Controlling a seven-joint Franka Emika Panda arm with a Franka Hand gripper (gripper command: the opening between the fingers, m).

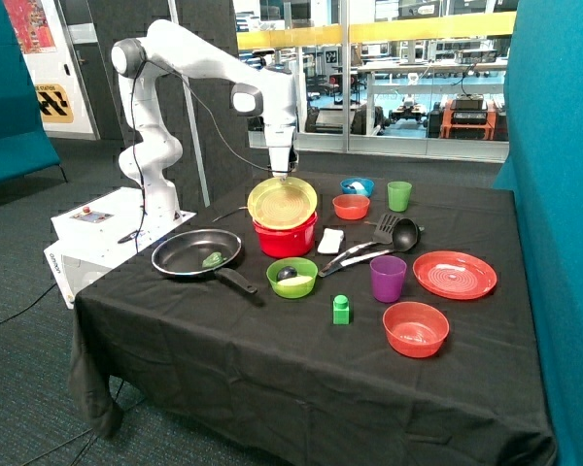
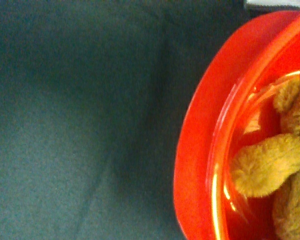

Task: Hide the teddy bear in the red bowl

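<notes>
Teddy bear lies inside red bowl's rim.

- The arm, in the upper left of the frame, is glossy white with rounded, tube-like segments.
- Grey caps mark its joints.
- A thin dark cable runs along its side.
- Its white box base carries a small red button and dark lettering.
- The pincer is white.

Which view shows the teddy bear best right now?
Wrist view: the teddy bear lies inside the red bowl, its tan limbs plain. In the outside view the bear is hidden; a yellow plate covers that bowl, with the gripper just above.
</notes>
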